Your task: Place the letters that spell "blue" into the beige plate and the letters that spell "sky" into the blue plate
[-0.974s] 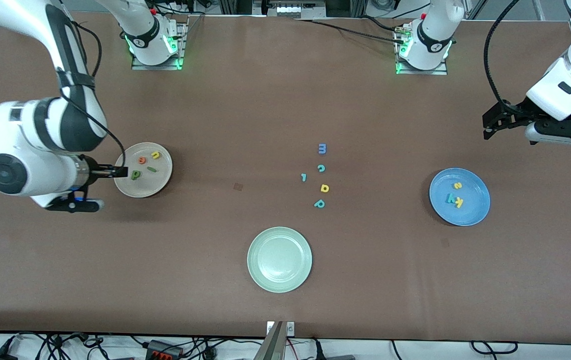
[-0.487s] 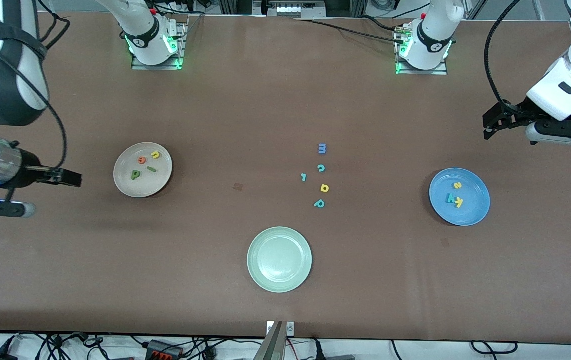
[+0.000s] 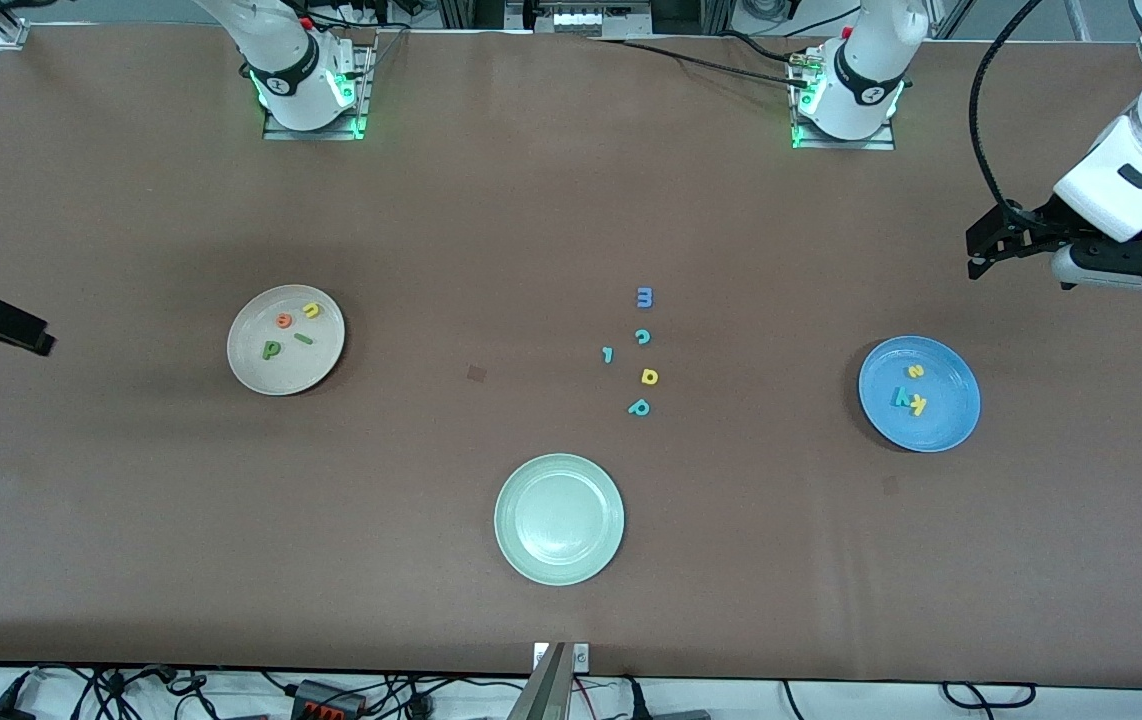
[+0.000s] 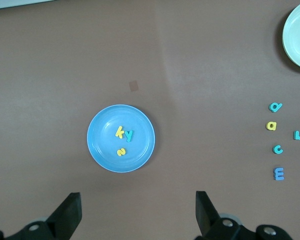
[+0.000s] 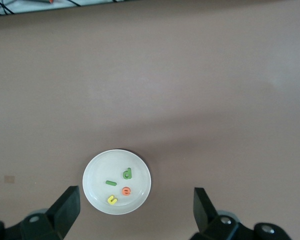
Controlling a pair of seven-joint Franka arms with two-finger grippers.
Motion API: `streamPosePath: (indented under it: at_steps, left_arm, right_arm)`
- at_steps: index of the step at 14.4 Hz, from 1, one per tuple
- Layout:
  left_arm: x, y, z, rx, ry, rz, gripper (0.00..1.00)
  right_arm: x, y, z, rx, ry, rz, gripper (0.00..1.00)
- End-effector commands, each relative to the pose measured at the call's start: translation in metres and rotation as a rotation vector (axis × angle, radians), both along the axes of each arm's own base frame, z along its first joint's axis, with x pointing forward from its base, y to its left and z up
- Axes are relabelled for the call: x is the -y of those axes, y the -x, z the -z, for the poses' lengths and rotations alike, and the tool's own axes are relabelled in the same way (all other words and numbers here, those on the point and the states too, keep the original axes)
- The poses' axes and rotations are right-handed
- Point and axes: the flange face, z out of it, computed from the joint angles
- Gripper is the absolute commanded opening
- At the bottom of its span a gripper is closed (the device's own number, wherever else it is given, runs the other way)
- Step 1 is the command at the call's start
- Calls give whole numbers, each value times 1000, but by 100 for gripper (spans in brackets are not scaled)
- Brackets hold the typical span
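The right tool (image 3: 31,342) has pulled clear of the beige plate (image 3: 249,368) and now hangs over bare bench at the right arm's end, at about nine o'clock from that plate in the front view; half a second ago it was just beside the rim, and a second ago its tips were over the plate. Its fingers (image 5: 65,206) stand wide with nothing between them. The left tool (image 3: 976,262) has not moved: it waits high over the bench at the left arm's end, near one o'clock from the blue plate (image 3: 951,425), its fingers (image 4: 70,212) also wide and empty.

The retreat reads as the close of the last drop. All four letters for "blue" lie in the beige plate: the green b (image 3: 272,349), the thin green bar (image 3: 304,339), the yellow u (image 3: 311,310) and the orange e (image 3: 284,320). The blue plate holds the yellow s (image 3: 916,371), the yellow k (image 3: 918,404) and the teal y (image 3: 900,397), the last two touching. By my judgement both words are placed and nothing remains to move.

The letters look like soft matte foam, flat and thin. The plates are round, smooth and shallow-rimmed with a slight gloss. A pale green plate (image 3: 511,545) sits empty nearest the camera, and five spare letters (image 3: 642,352) lie loose on the brown, cloth-like bench (image 3: 571,200) between the plates.
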Motion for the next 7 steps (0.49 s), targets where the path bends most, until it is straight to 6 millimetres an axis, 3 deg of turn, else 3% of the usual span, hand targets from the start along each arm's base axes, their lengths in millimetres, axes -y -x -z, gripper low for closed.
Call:
streamPosePath:
  at_steps: [1,4,7]
  left_arm:
    - [0,-3,-6,-5,15,9,100]
    - [0,-3,-5,-6,15,9,100]
    - [-1,-3,-5,-8,15,9,100]
  right_arm:
    - [6,12,-11,-3,-25,-46,100]
    - [5,27,-10,-84,-32,-56,100]
    - [5,45,9,-60,-32,-52,100]
